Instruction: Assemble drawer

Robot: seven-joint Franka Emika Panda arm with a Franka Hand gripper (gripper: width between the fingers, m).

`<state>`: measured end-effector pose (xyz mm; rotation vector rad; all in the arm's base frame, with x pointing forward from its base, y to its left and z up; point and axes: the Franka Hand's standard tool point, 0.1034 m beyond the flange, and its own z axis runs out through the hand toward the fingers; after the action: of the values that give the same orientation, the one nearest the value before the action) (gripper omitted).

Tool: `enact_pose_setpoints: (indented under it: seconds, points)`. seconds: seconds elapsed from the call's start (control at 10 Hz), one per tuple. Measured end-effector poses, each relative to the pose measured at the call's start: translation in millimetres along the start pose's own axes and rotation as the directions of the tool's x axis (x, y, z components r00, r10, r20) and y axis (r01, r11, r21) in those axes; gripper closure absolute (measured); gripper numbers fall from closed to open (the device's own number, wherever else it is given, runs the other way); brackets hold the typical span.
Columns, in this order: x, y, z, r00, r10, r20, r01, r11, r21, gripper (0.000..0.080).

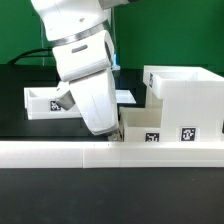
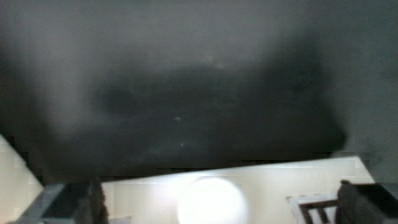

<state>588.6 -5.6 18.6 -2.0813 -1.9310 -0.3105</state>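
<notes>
The large white hollow casing (image 1: 186,98) stands at the exterior view's right. One small white tray (image 1: 45,100) lies at the left. A second tray (image 1: 150,127), with tags on its front, sticks out of the casing's left side. My gripper (image 1: 104,127) points down at the left end of this second tray, its fingertips hidden behind the white parts. In the wrist view the gripper (image 2: 214,206) is open: the two dark fingers (image 2: 71,205) stand far apart, with a glaring white tray surface (image 2: 210,195) and part of a tag (image 2: 320,211) between them.
A long low white rail (image 1: 60,153) runs along the front of the black table (image 1: 20,75). The marker board (image 1: 127,96) lies behind the arm, mostly hidden. A green backdrop stands behind.
</notes>
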Motion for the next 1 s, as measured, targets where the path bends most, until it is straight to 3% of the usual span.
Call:
enact_pose_setpoints:
  seconds: [0.2,0.3,0.8,1.0]
  points:
    - [1.5,1.5,6.6,0.991,-0.131,0.035,0.131,0.991,-0.008,0.015]
    - [1.9,0.5,7.4,0.984,-0.169,0.047,0.169,0.986,0.004,0.015]
    - [2.9,0.1,7.9,0.981,-0.186,0.055,0.186,0.983,0.011,0.015]
    - [15.2,0.3,12.0,0.977,-0.207,0.05,0.207,0.978,-0.009,0.015]
